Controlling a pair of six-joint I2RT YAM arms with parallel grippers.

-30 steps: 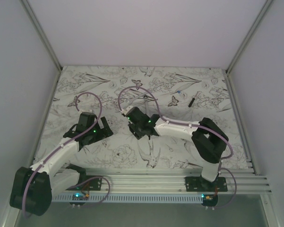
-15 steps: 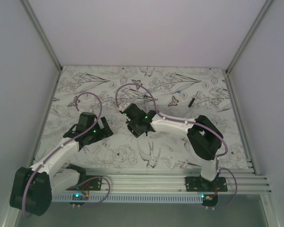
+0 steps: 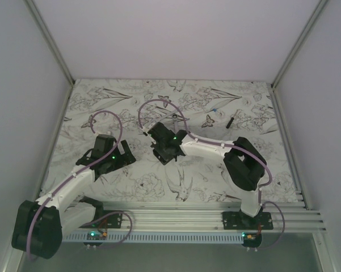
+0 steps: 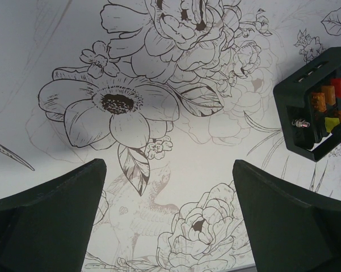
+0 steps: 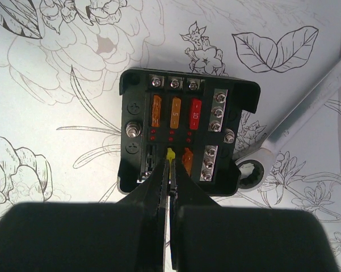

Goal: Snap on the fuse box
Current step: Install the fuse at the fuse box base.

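The fuse box [image 5: 187,133] sat lid-off near the middle of the counter [image 5: 57,130], a wrench [image 5: 306,107] just beside one corner. My right jaws were closed directly above it, tips on a yellow fuse [image 5: 170,154]. My left jaws gaped empty, with the box off to their right, so I judged the right arm nearer

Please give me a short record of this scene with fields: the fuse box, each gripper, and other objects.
fuse box: uncovered, fuses showing, flat on the table
right gripper: shut, tips at the yellow fuse
left gripper: open, holds nothing, apart from the fuse box
wrench: on the table, ring end next to a box corner
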